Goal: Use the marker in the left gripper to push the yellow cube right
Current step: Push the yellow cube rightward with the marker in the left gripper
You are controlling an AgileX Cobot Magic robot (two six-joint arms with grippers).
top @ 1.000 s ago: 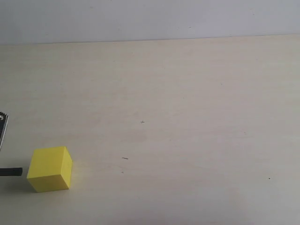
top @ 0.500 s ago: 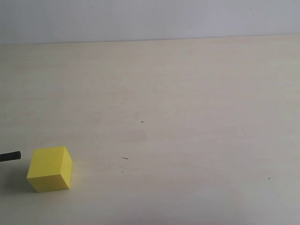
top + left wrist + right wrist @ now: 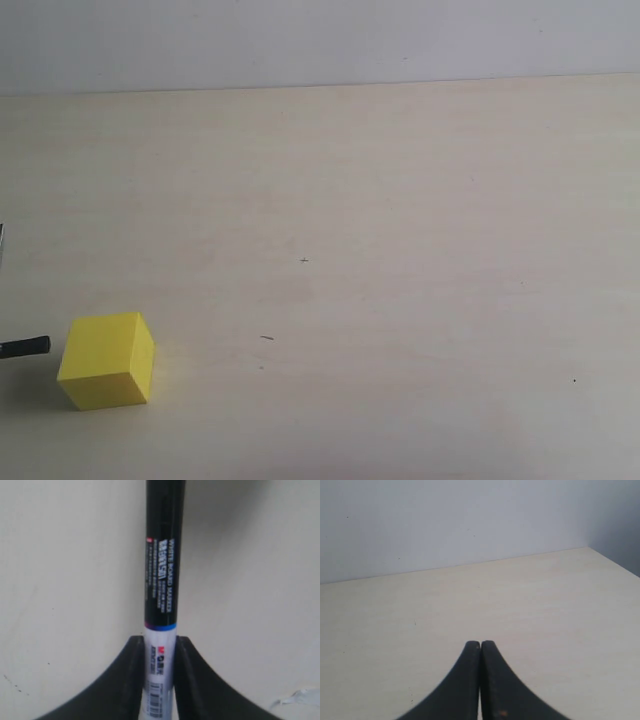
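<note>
The yellow cube [image 3: 105, 360] rests on the pale table near the front left corner of the exterior view. Just left of it the black tip of the marker [image 3: 27, 347] pokes in from the frame edge, a small gap away from the cube's left face. In the left wrist view my left gripper [image 3: 160, 642] is shut on the marker [image 3: 161, 580], clamping its white labelled barrel, the black part pointing away. The cube is out of that view. My right gripper [image 3: 480, 644] is shut with nothing between its fingers, over bare table.
The light wooden table [image 3: 400, 250] stretches to the right of the cube and ends at a grey wall [image 3: 320, 40] at the back. A scrap of tape [image 3: 300, 697] lies on the table near the left gripper.
The marker tip rose from low beside the cube to near its top edge, then came down a little and closer to the cube's left face. The cube has not moved.
</note>
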